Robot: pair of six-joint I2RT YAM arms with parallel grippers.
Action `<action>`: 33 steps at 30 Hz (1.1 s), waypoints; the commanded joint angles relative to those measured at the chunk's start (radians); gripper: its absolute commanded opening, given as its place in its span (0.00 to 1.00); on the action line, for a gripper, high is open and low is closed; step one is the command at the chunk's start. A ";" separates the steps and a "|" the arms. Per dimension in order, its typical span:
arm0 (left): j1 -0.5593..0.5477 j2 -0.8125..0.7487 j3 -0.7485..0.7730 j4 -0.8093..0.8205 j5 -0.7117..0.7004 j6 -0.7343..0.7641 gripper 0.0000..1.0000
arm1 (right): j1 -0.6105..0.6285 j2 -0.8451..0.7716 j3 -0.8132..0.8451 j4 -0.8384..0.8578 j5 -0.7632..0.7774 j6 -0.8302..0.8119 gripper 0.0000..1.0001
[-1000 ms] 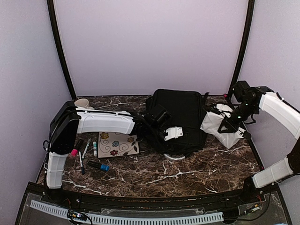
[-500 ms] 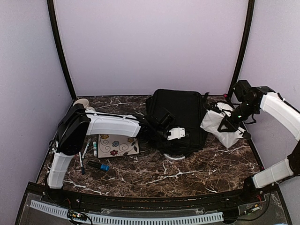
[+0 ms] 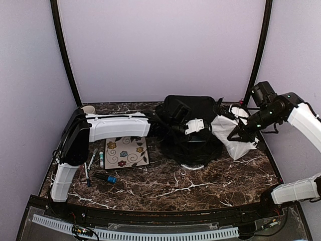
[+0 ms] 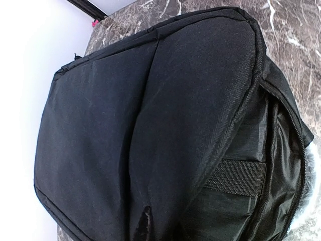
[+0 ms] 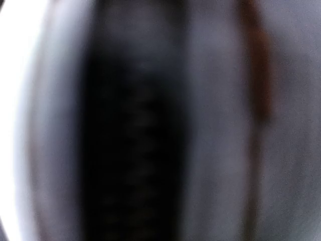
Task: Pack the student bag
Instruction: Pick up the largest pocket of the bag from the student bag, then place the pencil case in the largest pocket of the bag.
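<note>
A robot lab booth: plain lilac walls (image 3: pixel 160 50), black poles (image 3: pixel 62 50), marble-patterned table (image 3: pixel 200 188), left arm (image 3: pixel 115 126) and right arm (image 3: pixel 307 116).

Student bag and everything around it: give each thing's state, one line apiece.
student bag: zipper open, fabric bunched
left gripper: shut on the student bag
right gripper: at white pouch, jaws hidden
floral notebook: closed, flat
blue-capped marker: capped, lying down

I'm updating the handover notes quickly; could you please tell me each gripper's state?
Left gripper: shut, apparently pinching fabric of the student bag.
Right gripper: at the white bag; cannot be told.
</note>
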 commanded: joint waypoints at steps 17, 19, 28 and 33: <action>0.115 -0.057 0.214 0.045 0.270 -0.270 0.00 | 0.395 0.080 -0.078 0.173 0.248 0.028 0.20; 0.117 -0.058 0.231 0.035 0.285 -0.287 0.00 | 0.450 0.123 -0.043 0.211 0.347 0.030 0.19; 0.131 -0.058 0.333 -0.035 0.379 -0.370 0.00 | 0.609 0.317 0.116 0.356 0.642 -0.053 0.18; 0.131 -0.064 0.366 -0.070 0.405 -0.386 0.00 | 0.611 0.396 0.083 0.526 0.808 -0.121 0.16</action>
